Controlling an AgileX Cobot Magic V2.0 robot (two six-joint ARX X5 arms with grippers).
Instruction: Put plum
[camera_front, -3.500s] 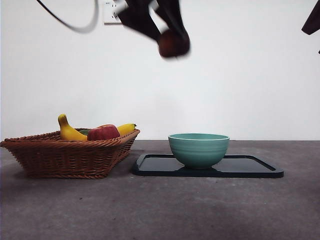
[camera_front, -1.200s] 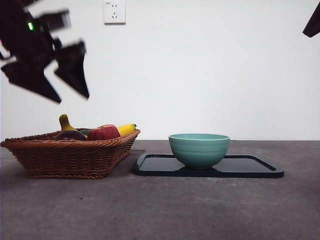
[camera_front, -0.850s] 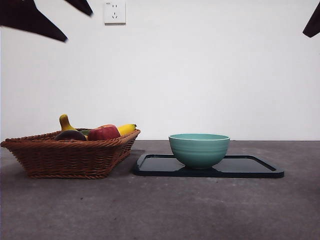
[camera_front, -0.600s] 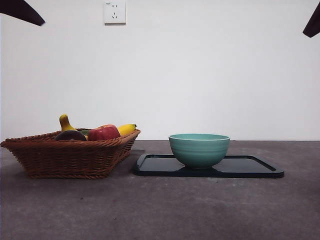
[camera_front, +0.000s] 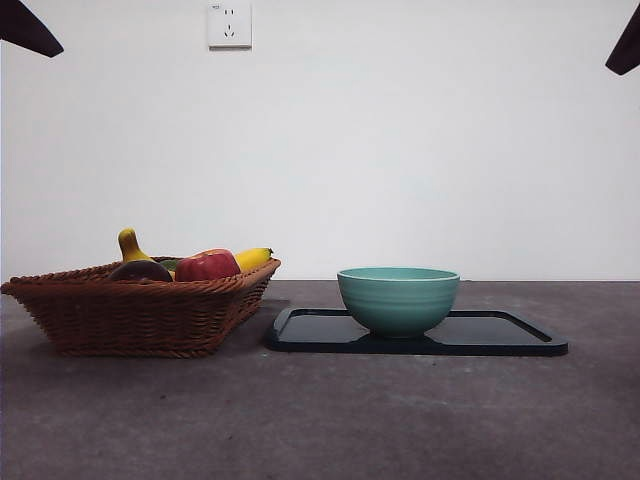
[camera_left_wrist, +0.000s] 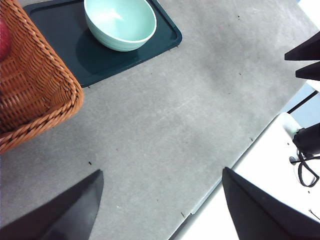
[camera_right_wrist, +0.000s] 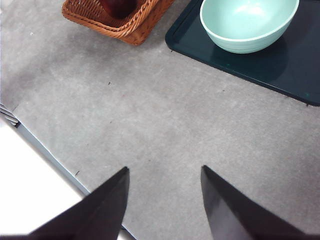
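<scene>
Plum (camera_front: 140, 270) sits in the basket (camera_front: 140, 318), nearer the left pincer (camera_left_wrist: 160, 210); both pincers hang spread and empty.

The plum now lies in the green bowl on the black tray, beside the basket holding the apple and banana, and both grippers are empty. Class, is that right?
Not quite. The plum lies in the wicker basket, next to the apple and banana; the front view shows this. The green bowl on the black tray holds nothing, as both wrist views show. Both grippers, left gripper and right gripper, are open and empty.

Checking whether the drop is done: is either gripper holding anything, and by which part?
Nothing is held. Left gripper and right gripper are open; the plum lies in the basket.
</scene>
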